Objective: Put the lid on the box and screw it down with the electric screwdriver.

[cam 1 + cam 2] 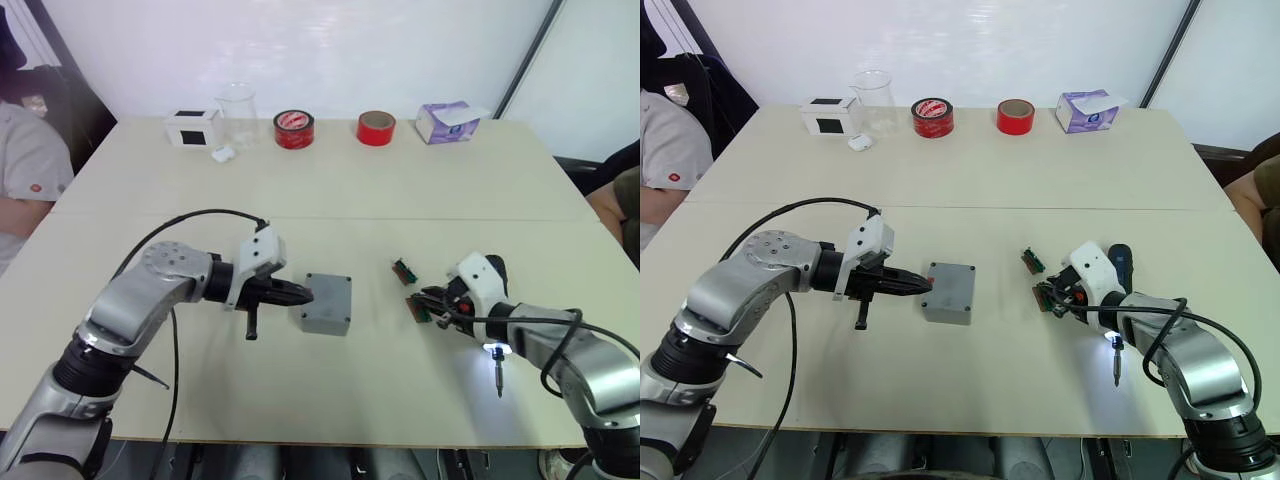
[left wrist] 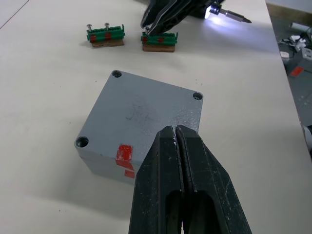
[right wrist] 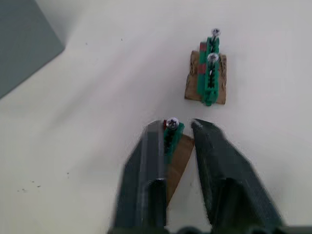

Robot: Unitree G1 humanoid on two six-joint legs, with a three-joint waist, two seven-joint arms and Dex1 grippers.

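The grey lid (image 2: 141, 112) lies on top of the grey box (image 1: 325, 318) at mid-table, with open screw holes at its corners and a red mark on the left side. My left gripper (image 1: 305, 295) is shut and empty, its tips hovering above the lid's left edge. My right gripper (image 3: 178, 126) is closing on a green screw holder (image 3: 170, 139) that carries a screw. The electric screwdriver (image 1: 497, 372) sticks out from under my right wrist with its lamp lit and its bit pointing at the table's front edge. Most of its body is hidden by the arm.
A second green screw holder (image 1: 404, 270) lies just behind the first. Along the far edge stand a white box with a black front (image 1: 192, 128), a clear beaker (image 1: 236, 115), two red tape rolls (image 1: 294, 129), and a purple tissue box (image 1: 447, 122). A person (image 1: 20, 170) sits at left.
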